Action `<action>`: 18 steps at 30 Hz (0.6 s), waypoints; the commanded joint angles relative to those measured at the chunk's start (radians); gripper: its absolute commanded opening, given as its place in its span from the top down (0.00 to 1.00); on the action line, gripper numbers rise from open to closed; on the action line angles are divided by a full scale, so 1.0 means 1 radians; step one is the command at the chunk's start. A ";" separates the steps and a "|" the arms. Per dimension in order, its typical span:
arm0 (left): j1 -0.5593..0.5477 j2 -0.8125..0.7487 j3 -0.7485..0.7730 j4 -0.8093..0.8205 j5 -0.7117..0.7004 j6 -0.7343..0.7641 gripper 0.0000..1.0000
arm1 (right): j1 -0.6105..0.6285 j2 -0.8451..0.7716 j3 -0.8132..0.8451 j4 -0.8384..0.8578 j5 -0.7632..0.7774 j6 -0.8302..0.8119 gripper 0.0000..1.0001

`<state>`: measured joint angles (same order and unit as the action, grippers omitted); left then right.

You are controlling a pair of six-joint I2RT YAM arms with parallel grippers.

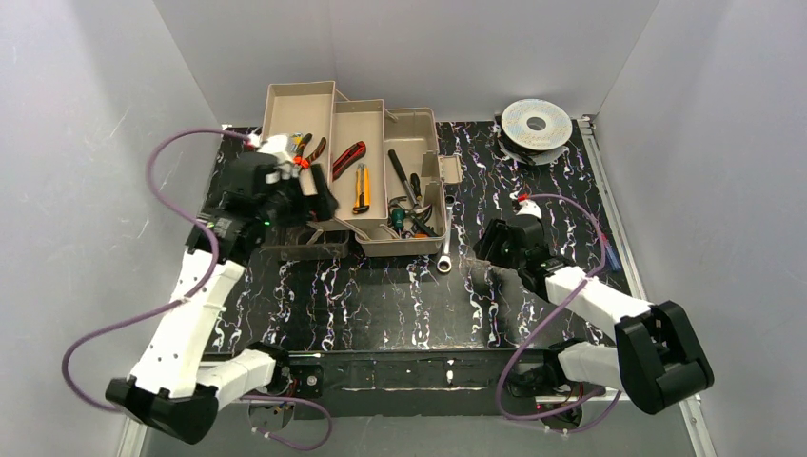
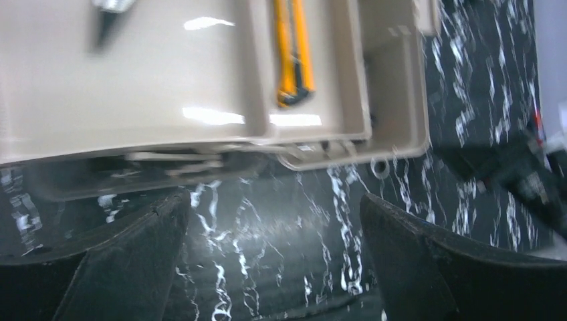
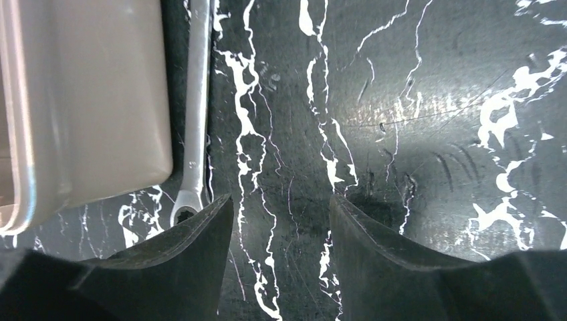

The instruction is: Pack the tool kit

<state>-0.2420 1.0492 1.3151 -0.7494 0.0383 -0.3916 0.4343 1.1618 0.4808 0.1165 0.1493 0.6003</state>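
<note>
Tabletop [image 1: 381,295] in black with white veining carries the beige toolbox [image 1: 423,133] at its far side, left of centre. The toolbox stands open with its trays fanned out stepwise to the left.

The left gripper [image 1: 309,195] hangs at the toolbox's near left corner. Its fingers [image 2: 134,261] are spread wide with nothing between them. The right gripper [image 1: 485,252] sits low over the table, just right of the toolbox's near right corner. Its fingers [image 3: 194,254] are likewise parted and hold nothing.

A round silver wire spool [image 1: 536,124] lies at the far right, well apart from the toolbox. A silver wrench [image 1: 445,252] lies on the table along the toolbox's right wall, its ring end just beside one finger of the right gripper.

A red knife and a yellow knife [image 1: 362,188] lie in the middle tray, the yellow one nearer. A pair of pliers [image 1: 306,150] rests in the left tray. More tools crowd the deep right compartment, too jumbled to name.
</note>
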 commanded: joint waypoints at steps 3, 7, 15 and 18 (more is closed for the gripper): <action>-0.360 0.063 -0.014 0.047 -0.080 0.023 0.02 | 0.012 0.064 0.098 -0.018 -0.007 -0.017 0.38; -0.508 0.092 -0.061 0.150 -0.079 0.057 0.03 | 0.008 0.040 0.170 -0.183 0.140 -0.010 0.38; -0.663 0.146 -0.150 0.275 0.045 0.158 0.03 | -0.303 0.066 0.375 -0.550 0.249 0.009 0.30; -0.666 0.125 -0.178 0.306 0.093 0.189 0.03 | -0.406 0.105 0.451 -0.667 0.400 0.040 0.20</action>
<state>-0.9012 1.2137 1.1656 -0.5121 0.0471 -0.2710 0.1257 1.2453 0.8413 -0.3344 0.3485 0.6079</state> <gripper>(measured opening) 0.968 0.747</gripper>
